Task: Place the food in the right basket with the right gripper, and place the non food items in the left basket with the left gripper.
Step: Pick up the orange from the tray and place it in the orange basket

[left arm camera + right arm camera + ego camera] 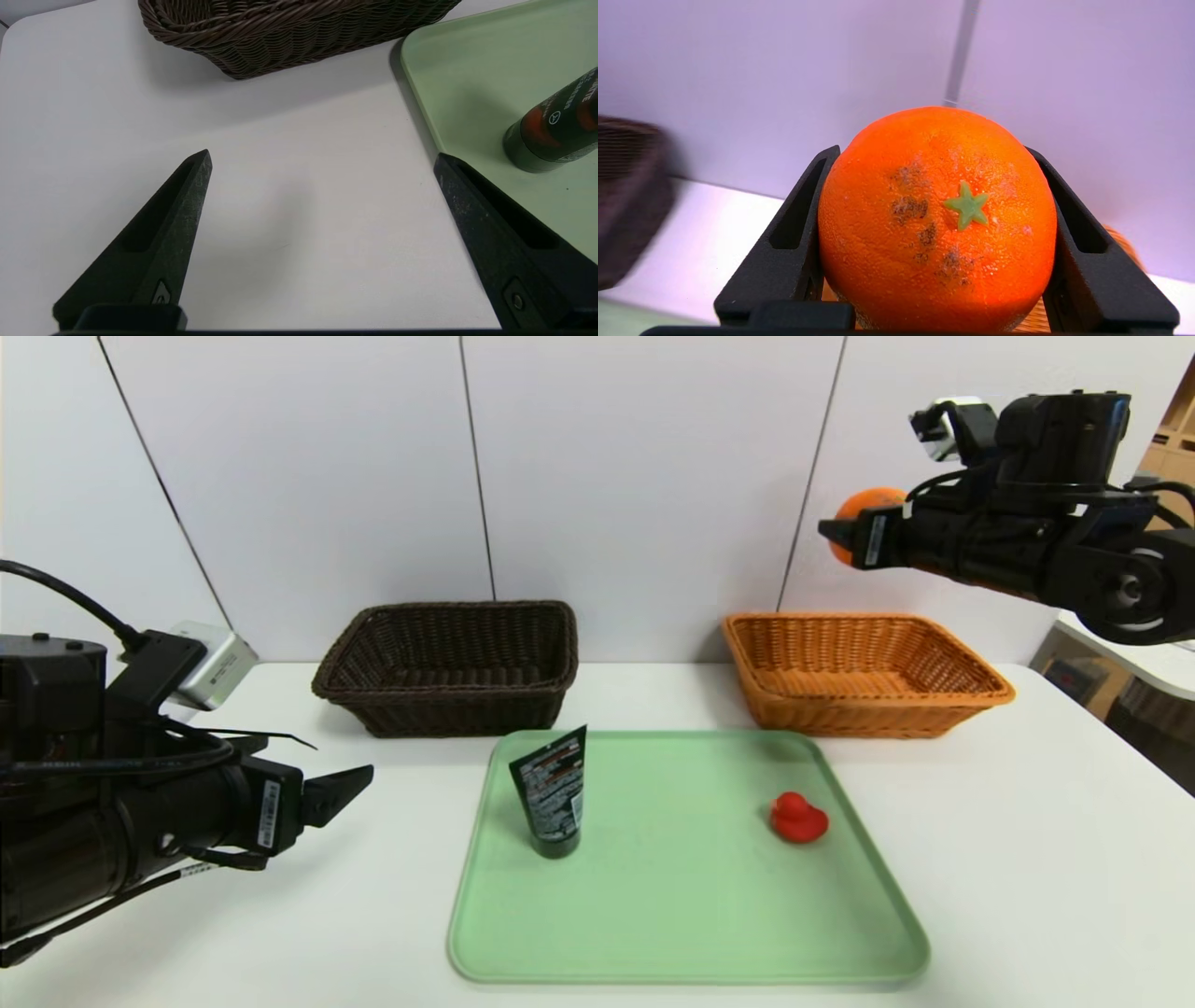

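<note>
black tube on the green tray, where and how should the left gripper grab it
Probably best by the body just above the cap, fingers either side, coming from the robot's left: the tube stands cap-down, leaning, its top end flat.

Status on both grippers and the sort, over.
Right gripper shut on round orange fruit, up above orange wicker basket. Left gripper open, empty, beside green tray. Nothing visible blocking the drop.
</note>
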### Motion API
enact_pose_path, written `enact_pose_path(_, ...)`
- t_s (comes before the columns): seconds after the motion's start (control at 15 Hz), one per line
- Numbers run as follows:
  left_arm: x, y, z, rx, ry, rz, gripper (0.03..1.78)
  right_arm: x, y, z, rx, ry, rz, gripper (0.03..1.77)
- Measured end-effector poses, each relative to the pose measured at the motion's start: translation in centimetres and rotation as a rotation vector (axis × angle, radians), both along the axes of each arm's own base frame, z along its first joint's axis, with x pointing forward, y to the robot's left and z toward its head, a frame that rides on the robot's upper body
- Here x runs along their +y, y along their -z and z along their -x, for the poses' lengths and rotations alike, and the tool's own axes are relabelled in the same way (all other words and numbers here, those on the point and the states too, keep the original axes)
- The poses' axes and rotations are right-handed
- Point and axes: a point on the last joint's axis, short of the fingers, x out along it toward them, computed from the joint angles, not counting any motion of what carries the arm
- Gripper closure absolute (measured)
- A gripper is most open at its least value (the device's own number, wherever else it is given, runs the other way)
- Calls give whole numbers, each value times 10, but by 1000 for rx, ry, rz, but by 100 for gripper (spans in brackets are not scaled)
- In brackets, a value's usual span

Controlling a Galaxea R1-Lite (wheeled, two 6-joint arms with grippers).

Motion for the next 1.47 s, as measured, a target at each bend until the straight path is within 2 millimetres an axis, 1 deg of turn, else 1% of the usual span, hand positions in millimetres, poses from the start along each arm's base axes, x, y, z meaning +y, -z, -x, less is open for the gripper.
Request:
enact_pose_path(0.2,0,0,0,-1,1,-1,12,-21,22,-23,68,45,8,61)
enact_pose_path(0.47,0,-1,-1,-1,2,-1,12,-34,55,-42,174,73,4,61)
enact_pose_path(0.6,0,-1,-1,-1,2,-1,12,-37,69,-46,216,66,2,61)
enact_pose_path(0.73,0,0,-1,1,2,1,12,-40,77,-49,242,71,3,61)
enact_pose_path(1.07,-1,0,-3,4,3,-1,12,-45,93,-54,283,79,3,61)
enact_pose_path(1.47,-2,-1,-6,1,2,0,12,-45,113,-59,332,71,5,61)
